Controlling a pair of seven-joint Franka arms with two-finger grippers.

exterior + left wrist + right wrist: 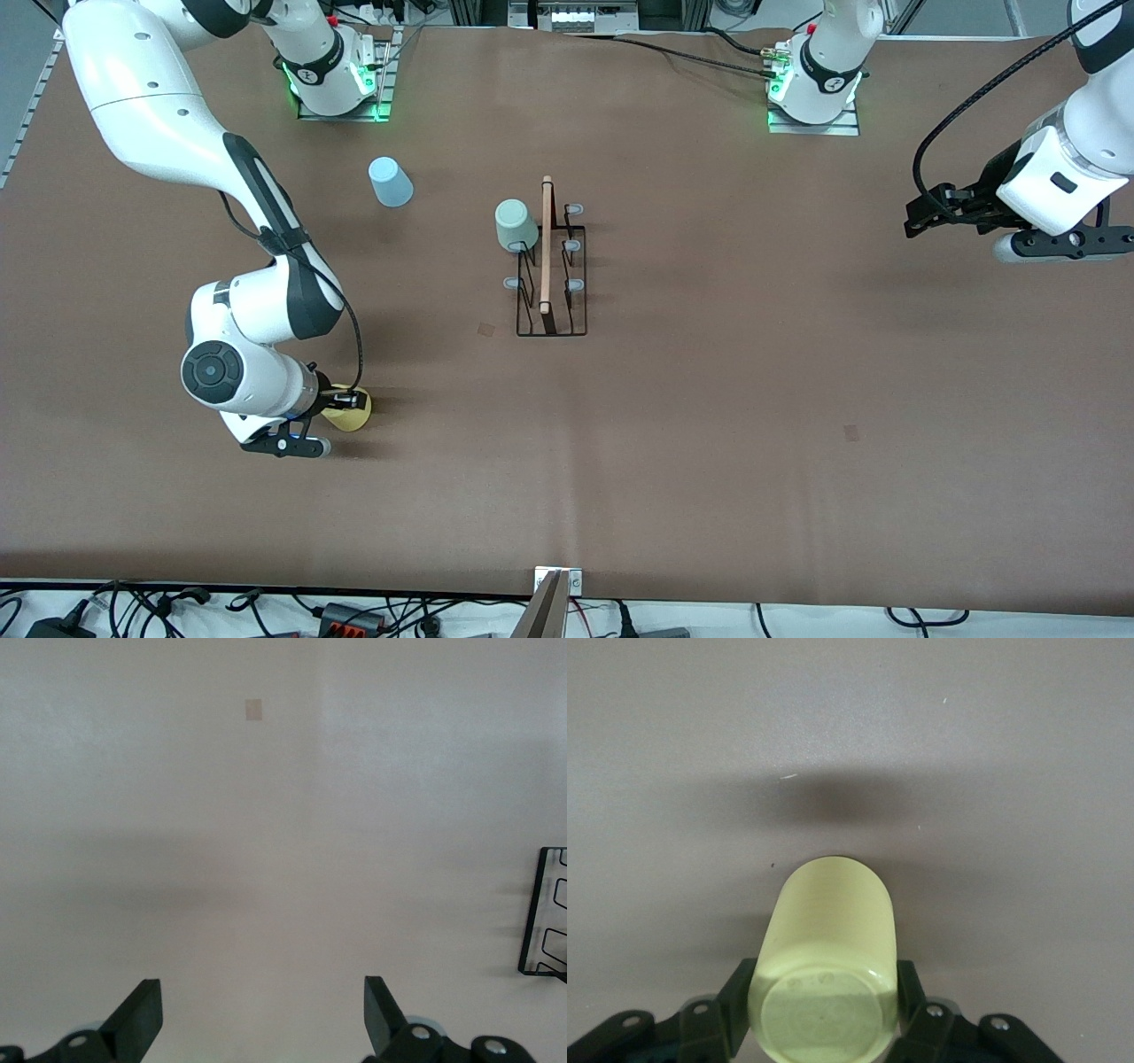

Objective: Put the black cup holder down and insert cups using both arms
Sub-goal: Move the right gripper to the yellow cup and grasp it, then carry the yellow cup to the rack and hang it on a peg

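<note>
Right claw [824, 1010] clamped across the base end of the yellow cup [828, 966], nearer the front camera than the black cup holder [551, 266], probably light, smooth, slightly squashy, best pinched gently there; left claw [263, 1019] wide, waiting over bare bench [753, 399].
</note>
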